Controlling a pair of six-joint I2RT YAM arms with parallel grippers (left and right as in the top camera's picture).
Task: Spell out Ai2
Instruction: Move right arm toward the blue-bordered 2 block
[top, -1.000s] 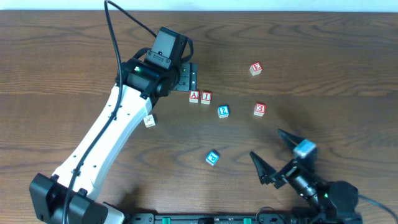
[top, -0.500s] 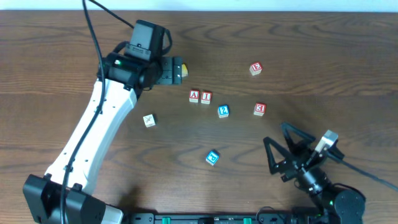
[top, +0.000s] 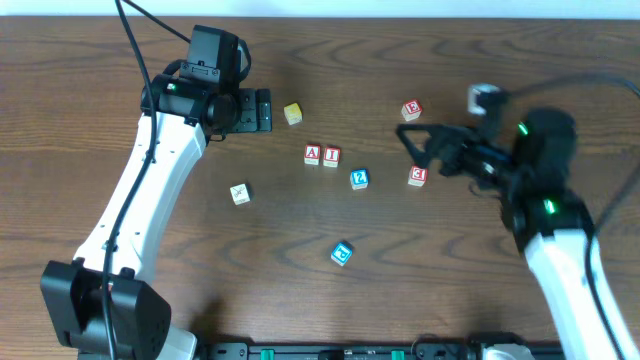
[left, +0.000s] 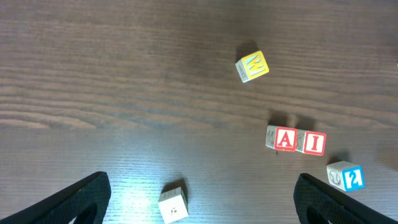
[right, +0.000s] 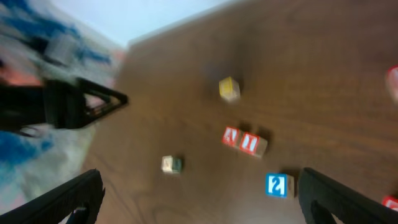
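The red A block (top: 312, 153) and red I block (top: 331, 155) sit side by side with a small gap at mid-table. The blue 2 block (top: 359, 179) lies just right of and below them, apart from the I. My left gripper (top: 266, 110) is open and empty, up and left of the A. My right gripper (top: 418, 148) is open and empty, right of the 2. The left wrist view shows the A (left: 285, 139), the I (left: 313, 142) and the 2 (left: 346, 177) ahead of the open jaws (left: 202, 186). The blurred right wrist view shows the A (right: 231, 137), the I (right: 250, 143) and the 2 (right: 277, 185) between the jaws (right: 202, 193).
A yellow block (top: 293, 113) sits by the left fingers. A red 3 block (top: 418, 176) lies under the right fingers. Another red block (top: 411, 110) is at the back, a white block (top: 240, 193) at the left, and a blue block (top: 342, 253) nearer the front.
The right arm swung up from the front edge to beside the 3 block. The left arm drew back to the left, uncovering the yellow block. The blocks did not move.
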